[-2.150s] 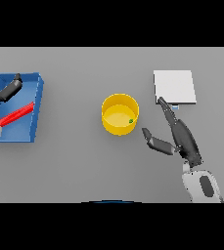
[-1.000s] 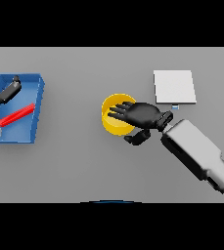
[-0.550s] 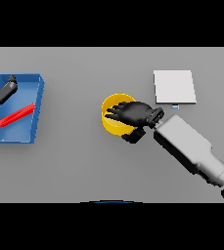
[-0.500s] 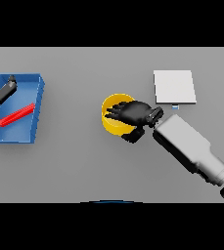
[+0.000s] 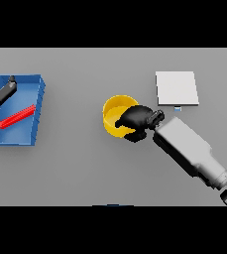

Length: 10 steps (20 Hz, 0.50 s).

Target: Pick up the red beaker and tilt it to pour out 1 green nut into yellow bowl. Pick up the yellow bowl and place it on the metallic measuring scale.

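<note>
right hand (image 5: 136,120) is over the right rim of the yellow bowl (image 5: 114,115), fingers curled round that rim from the right side, so it looks clamped on the bowl wall. bowl sits mid table on the grey table (image 5: 85,168), upright, not lifted as far as i can tell. green nut can't be seen, the hand covers much of the bowl inside. metallic measuring scale (image 5: 177,88) is the pale square plate up and to the right of the bowl, near but not touching. red beaker (image 5: 17,117) lies in the blue tray (image 5: 38,92) at far left, well apart from the bowl. left hand (image 5: 1,94) shows at the left edge over the tray, idle, can't tell what its fingers are doing. step in hand reads as the bowl pickup, pour part looks over. to do it well: make sure the rim pinch is firm before lifting, lift straight up, keep the bowl level so nothing rolls out, carry it up-right, centre it over the plate, lower it flat, let go only once it rests fully on the scale. risk: a one-sided rim grip may let the bowl tip or swing.
</note>
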Tool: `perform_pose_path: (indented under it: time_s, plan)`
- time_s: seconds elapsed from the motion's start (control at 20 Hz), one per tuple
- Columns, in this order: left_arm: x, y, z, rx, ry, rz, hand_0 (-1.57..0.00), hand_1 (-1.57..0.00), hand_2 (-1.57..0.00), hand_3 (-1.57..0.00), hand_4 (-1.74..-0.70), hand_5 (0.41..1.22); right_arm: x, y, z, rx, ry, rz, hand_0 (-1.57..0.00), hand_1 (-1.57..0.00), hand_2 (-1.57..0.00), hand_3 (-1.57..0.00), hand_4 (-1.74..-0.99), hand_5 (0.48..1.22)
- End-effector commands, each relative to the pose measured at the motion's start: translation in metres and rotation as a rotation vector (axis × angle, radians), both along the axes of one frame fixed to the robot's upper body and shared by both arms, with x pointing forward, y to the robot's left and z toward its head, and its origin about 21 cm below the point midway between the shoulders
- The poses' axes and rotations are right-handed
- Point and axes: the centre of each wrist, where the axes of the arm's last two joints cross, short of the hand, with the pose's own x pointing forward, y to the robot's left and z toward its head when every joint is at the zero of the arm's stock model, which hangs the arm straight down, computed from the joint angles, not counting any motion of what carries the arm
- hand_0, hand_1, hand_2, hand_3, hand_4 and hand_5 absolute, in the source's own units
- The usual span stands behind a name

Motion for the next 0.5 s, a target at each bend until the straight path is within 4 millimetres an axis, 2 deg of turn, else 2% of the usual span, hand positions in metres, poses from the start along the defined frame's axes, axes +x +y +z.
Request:
perform_pose_path:
  time_s: [0.0,0.05,0.2,0.3,0.45]
  plan:
    - [0.0004,-0.0002,0.0006,-0.001,-0.001,0.001,0.00,0.00,0.00,0.00,-0.76,0.703,0.0018,-0.0015,-0.0001,0.001,0.015,0.007,-0.99,-0.98,-0.96,-0.55,-1.514,1.064]
    - [-0.0013,-0.0004,-0.0015,0.003,-0.003,-0.008,0.00,0.00,0.00,0.00,-0.76,0.701,0.0023,-0.0053,0.0011,0.003,0.029,0.015,-1.11,-1.10,-1.08,-0.71,-1.557,1.096]
    - [-0.0014,-0.0022,-0.0012,0.013,0.000,-0.012,0.00,0.00,0.00,0.00,-0.75,0.695,0.0044,-0.0069,0.0029,-0.004,0.047,0.016,-1.33,-1.33,-1.20,-1.12,-1.647,1.157]
    - [-0.0027,-0.0012,-0.0028,0.009,0.004,-0.021,0.00,0.00,0.00,0.00,-0.74,0.690,0.0039,-0.0077,0.0050,-0.004,0.047,0.018,-1.42,-1.42,-1.25,-1.27,-1.681,1.180]
    - [-0.0014,0.0012,-0.0023,0.012,0.000,-0.015,0.00,0.00,0.00,0.00,-0.74,0.688,0.0024,-0.0095,0.0056,0.015,0.043,0.011,-1.49,-1.49,-1.29,-1.39,-1.710,1.200]
